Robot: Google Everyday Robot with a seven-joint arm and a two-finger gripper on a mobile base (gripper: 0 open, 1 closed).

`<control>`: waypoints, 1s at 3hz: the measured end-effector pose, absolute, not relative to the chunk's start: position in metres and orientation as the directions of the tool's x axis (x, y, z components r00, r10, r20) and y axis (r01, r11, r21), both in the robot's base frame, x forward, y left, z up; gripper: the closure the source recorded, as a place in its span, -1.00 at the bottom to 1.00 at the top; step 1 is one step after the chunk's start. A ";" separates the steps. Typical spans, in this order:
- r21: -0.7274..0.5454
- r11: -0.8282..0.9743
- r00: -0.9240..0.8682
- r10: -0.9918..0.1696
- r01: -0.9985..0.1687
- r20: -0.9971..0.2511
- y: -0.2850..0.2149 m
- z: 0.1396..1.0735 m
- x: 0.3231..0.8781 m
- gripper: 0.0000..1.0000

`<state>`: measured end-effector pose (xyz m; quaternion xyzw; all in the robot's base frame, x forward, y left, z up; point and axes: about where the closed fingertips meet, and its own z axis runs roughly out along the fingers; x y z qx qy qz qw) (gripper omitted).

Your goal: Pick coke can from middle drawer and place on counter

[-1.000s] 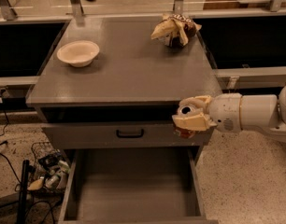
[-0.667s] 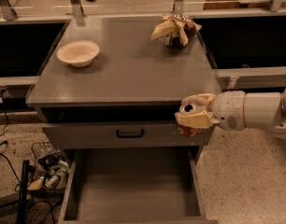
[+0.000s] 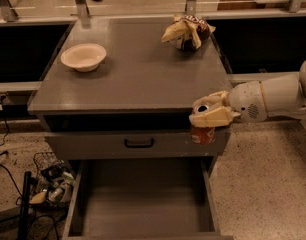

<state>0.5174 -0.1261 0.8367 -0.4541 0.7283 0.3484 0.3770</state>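
- Grey counter (image 3: 143,76) fills mid-frame; thin front edge, flat top.
- White bowl (image 3: 83,57) sits on the counter's left side, and a brown-and-yellow snack bag (image 3: 188,31) on the back right; they are well apart.
- Below the top is a closed drawer front (image 3: 93,145) with a black handle (image 3: 139,143).
- Middle drawer (image 3: 143,204) is pulled out at the bottom, showing a plain grey floor and low side walls.
- Speckled floor (image 3: 263,184) lies to the right. A wire basket of clutter (image 3: 52,181) and cables are low on the left.
- Metal rail posts (image 3: 82,1) stand behind the counter.
- White arm (image 3: 275,96) reaches in from the right.
- Gripper (image 3: 207,112) is at the counter's front right corner, just below top-edge height, fingers clamped on the coke can (image 3: 203,135).
- The can is upright and held in the air in front of the closed drawer front's right end. It is above the open drawer and not on the counter.
- The can's silver top shows between the fingers, and its red body hangs below them.
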 end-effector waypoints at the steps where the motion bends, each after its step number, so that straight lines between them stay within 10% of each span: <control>1: 0.193 0.291 -0.305 -0.412 -0.937 -0.859 -0.121 0.840 0.504 1.00; 3: 0.121 0.337 -0.260 -0.406 -0.934 -0.876 -0.137 0.874 0.486 1.00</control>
